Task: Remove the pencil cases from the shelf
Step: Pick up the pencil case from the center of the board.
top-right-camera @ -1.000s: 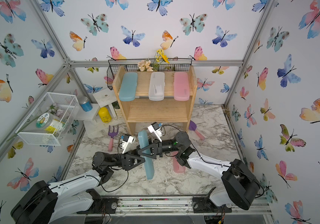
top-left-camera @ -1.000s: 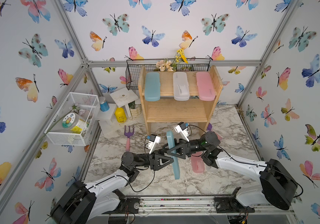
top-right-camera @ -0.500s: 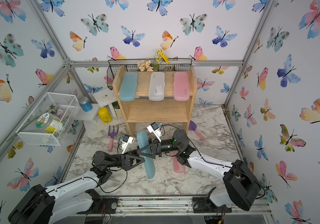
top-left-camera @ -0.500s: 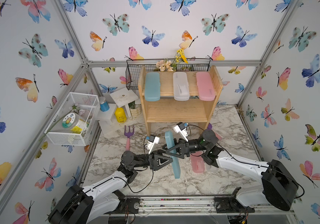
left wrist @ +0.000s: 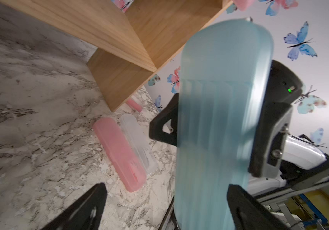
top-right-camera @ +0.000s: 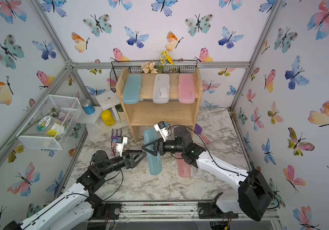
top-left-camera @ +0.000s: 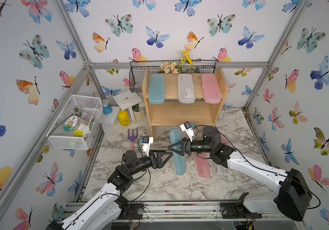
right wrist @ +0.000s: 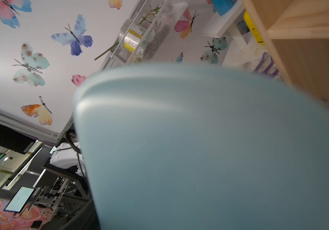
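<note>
A teal pencil case [top-left-camera: 177, 153] hangs on edge above the marble table in front of the shelf [top-left-camera: 181, 115]. My right gripper [top-left-camera: 176, 149] is shut on it across its width; its black fingers [left wrist: 163, 127] show on both sides in the left wrist view. The case [right wrist: 199, 149] fills the right wrist view and hides those jaws. My left gripper [top-left-camera: 167, 157] stands open right beside the case [left wrist: 219, 119], its fingers [left wrist: 83, 209] spread wide. Teal [top-left-camera: 156, 88], white [top-left-camera: 186, 88] and pink [top-left-camera: 211, 88] cases lie on the shelf's top tier. Pink [top-left-camera: 203, 167] and white [top-left-camera: 218, 169] cases lie on the table.
A purple garden fork [top-left-camera: 132, 137] lies left of the shelf's leg. A yellow bottle [top-left-camera: 124, 118], a white step stand [top-left-camera: 127, 99] and a white mesh basket [top-left-camera: 74, 121] stand at the left. A black wire basket [top-left-camera: 137, 79] hangs behind the shelf.
My left gripper has opened wide, let go of the teal case and drawn back a little. The right gripper keeps hold of the case, which has shifted slightly toward the shelf.
</note>
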Action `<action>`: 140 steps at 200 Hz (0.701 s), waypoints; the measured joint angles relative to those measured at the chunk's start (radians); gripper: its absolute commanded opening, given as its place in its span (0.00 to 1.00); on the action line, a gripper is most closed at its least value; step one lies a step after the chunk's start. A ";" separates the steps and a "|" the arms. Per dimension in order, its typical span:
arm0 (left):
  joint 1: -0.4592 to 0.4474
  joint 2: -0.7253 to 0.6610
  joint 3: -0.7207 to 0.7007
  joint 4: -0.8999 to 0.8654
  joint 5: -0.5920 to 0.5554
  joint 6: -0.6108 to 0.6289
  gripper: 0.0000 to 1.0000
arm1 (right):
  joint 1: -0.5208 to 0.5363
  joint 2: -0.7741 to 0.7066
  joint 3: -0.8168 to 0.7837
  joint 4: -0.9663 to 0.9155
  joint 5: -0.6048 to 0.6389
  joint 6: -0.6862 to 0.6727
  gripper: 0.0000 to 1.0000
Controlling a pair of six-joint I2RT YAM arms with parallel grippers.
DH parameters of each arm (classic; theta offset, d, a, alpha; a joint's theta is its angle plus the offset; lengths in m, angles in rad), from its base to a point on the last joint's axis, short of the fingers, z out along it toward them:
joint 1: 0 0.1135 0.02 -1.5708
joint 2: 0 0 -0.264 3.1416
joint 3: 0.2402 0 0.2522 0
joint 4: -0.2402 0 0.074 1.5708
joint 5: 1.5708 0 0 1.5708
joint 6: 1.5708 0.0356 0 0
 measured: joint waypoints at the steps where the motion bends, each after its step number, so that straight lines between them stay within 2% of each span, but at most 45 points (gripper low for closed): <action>1: 0.000 0.002 -0.002 -0.003 -0.003 0.002 0.99 | 0.000 0.000 0.001 -0.003 0.004 0.000 0.40; 47: -0.051 0.052 -0.022 -0.067 -0.048 0.031 0.99 | 0.005 0.005 0.147 -0.284 0.217 -0.036 0.40; 81: -0.076 0.077 -0.046 0.052 -0.029 -0.009 0.99 | 0.004 0.018 0.176 -0.393 0.328 -0.053 0.40; 140: -0.079 0.072 -0.065 0.183 0.024 -0.055 0.99 | 0.006 0.050 0.176 -0.490 0.397 -0.073 0.40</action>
